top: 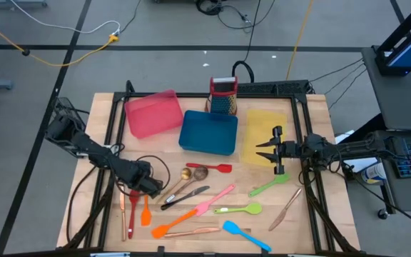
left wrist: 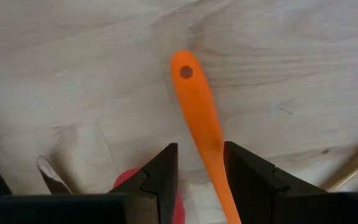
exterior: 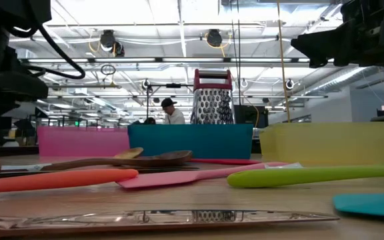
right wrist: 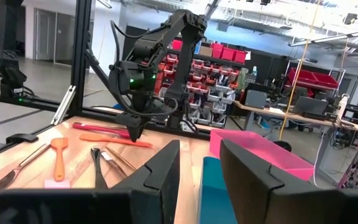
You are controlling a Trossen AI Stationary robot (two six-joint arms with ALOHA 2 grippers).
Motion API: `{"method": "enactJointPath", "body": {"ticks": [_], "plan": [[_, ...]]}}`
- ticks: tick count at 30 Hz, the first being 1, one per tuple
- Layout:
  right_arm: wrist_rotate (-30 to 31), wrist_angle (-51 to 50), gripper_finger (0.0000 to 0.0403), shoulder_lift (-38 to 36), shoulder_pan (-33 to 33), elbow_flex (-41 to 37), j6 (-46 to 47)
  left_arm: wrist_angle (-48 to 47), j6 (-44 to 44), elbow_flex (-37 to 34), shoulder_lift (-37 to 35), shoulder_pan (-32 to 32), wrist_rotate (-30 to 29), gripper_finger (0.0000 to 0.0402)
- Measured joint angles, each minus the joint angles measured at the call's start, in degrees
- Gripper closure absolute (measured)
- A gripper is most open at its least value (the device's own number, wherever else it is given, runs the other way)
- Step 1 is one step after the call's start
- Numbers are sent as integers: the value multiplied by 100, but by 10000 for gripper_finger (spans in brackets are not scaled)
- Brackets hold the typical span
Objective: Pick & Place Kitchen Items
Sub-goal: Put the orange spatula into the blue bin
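Observation:
A small orange spatula (top: pixel 146 212) lies flat on the wooden table beside a red spatula (top: pixel 133 203). My left gripper (top: pixel 145 189) points down over the orange spatula's handle. It is open, with one finger on each side of the handle (left wrist: pixel 197 106) and touching neither side. The handle's end has a hole (left wrist: pixel 185 71). My right gripper (top: pixel 262 150) hangs open and empty above the yellow tray (top: pixel 262 121).
Pink tray (top: pixel 152 113), blue tray (top: pixel 208 132) and a grater (top: pixel 223 96) stand at the back. More utensils lie scattered toward the near edge: spoons (top: pixel 189 175), a long orange spatula (top: pixel 171 226), a pink one (top: pixel 216 200), green ones (top: pixel 268 187), a blue one (top: pixel 245 235) and a copper knife (top: pixel 285 208).

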Motion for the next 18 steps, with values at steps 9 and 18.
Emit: {"method": "enactJointPath", "body": {"ticks": [9, 18], "plan": [[0, -9, 293, 0, 0, 2, -2, 83, -155, -35, 0, 4, -212, 270], [0, -9, 291, 0, 0, 0, -2, 87, -192, -35, 0, 4, -316, 270]]}}
